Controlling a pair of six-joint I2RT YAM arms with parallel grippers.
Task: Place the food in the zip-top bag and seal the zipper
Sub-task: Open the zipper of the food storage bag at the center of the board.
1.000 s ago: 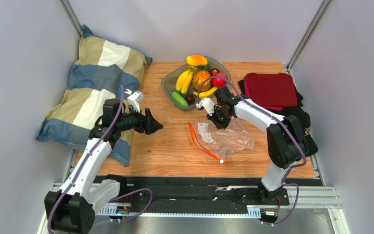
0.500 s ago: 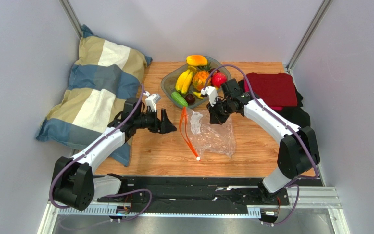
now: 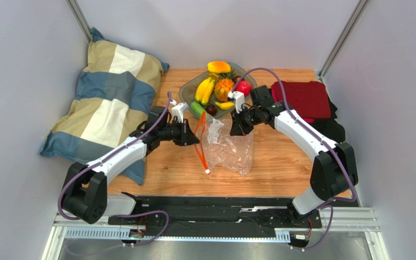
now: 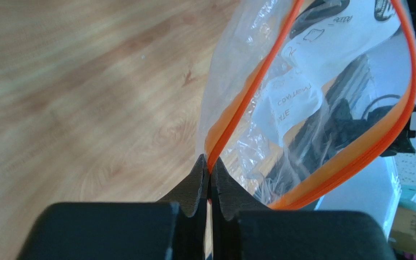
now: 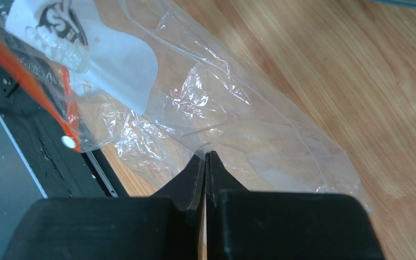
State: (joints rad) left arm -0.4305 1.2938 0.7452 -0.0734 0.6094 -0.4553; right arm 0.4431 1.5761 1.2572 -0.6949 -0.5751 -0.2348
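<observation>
The zip-top bag (image 3: 229, 150) hangs crinkled over the wooden table, held up between both grippers. Its orange zipper (image 3: 200, 142) runs down the left side to a white slider (image 3: 208, 171). My left gripper (image 3: 195, 135) is shut on the zipper strip (image 4: 248, 97), which gapes open in a loop in the left wrist view. My right gripper (image 3: 236, 129) is shut on a fold of the clear plastic (image 5: 237, 108) at the bag's far side. The food (image 3: 219, 86), with bananas, pineapple, mango, cucumber and red fruit, lies in the tray just behind the bag.
The grey-green tray (image 3: 185, 96) stands at the back centre. A striped pillow (image 3: 107, 92) covers the left side. Folded red and black cloths (image 3: 302, 98) lie at the back right. Bare wood (image 3: 167, 173) shows in front of the bag.
My left arm swung right and its jaws closed on the zipper edge. The right gripper raised the bag and carried it left, so the bag went from lying flat to hanging.
</observation>
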